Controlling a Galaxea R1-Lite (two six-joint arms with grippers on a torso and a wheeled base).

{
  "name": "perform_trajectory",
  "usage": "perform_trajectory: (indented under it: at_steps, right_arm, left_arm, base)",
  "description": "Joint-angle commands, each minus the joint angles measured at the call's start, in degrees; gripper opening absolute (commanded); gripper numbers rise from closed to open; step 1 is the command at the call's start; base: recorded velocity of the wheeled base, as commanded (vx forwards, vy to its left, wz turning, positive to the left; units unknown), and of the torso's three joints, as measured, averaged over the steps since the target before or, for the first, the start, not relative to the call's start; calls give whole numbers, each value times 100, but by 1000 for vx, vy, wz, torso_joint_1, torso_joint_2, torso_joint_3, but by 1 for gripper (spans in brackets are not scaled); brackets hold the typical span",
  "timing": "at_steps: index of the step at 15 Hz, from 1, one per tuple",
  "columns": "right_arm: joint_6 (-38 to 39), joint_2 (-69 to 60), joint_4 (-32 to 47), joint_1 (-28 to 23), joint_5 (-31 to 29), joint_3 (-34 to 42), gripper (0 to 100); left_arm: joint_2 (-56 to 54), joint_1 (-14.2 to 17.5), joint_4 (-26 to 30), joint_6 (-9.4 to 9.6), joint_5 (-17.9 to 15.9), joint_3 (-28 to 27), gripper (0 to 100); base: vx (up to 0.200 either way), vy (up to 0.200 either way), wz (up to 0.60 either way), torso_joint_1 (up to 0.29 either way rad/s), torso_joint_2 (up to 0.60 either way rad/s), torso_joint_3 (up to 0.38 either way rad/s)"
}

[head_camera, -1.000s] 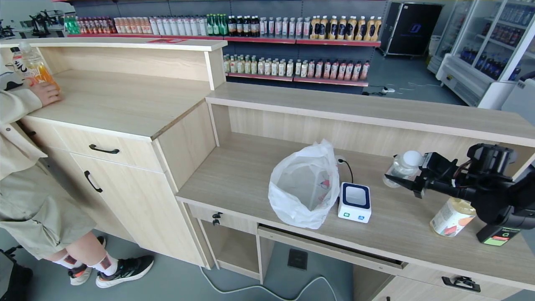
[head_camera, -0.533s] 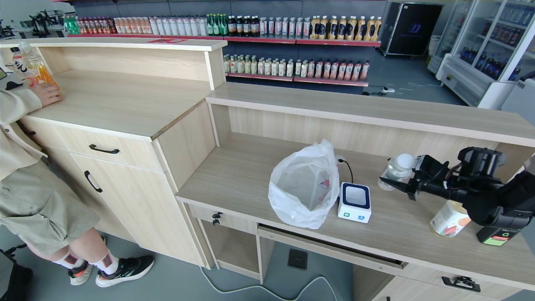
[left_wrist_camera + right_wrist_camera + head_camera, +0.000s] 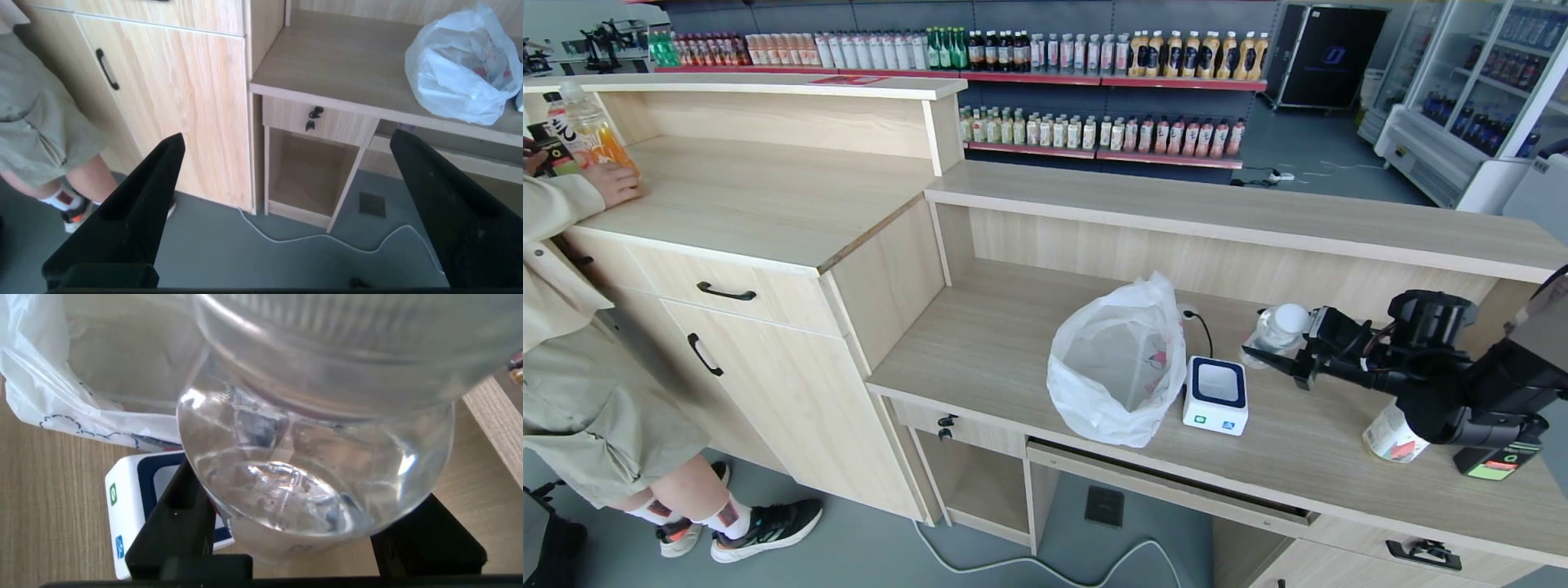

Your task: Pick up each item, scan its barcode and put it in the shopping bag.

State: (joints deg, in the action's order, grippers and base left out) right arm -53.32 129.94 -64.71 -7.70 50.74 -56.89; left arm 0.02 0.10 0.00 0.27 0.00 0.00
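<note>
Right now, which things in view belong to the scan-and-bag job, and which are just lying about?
Job in hand:
right gripper, holding the clear bottle
barcode scanner
shopping bag
labelled bottle standing on the counter

Lying about:
orange drink bottle on the taller counter
drink shelves behind
glass-door fridges

Bright, even indoor light, soft shadow under the counter shelf (image 3: 1258,216); head view bowed at edges; glints on the clear bottle (image 3: 319,490)
</note>
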Motion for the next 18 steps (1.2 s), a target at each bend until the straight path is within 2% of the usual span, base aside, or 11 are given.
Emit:
perform_trajectory:
  at_steps: [1, 18]
  right_arm:
    - [-3, 119, -60, 23, -2, -6, 0]
    - [349, 708, -244, 182, -38, -823, 0]
  left_arm:
    - [-2, -1, 0, 0, 0, 0, 100]
    - [-2, -1, 0, 0, 0, 0, 100]
  base:
    - [0, 0, 0, 0, 0, 0]
    - [0, 0, 0, 0, 0, 0]
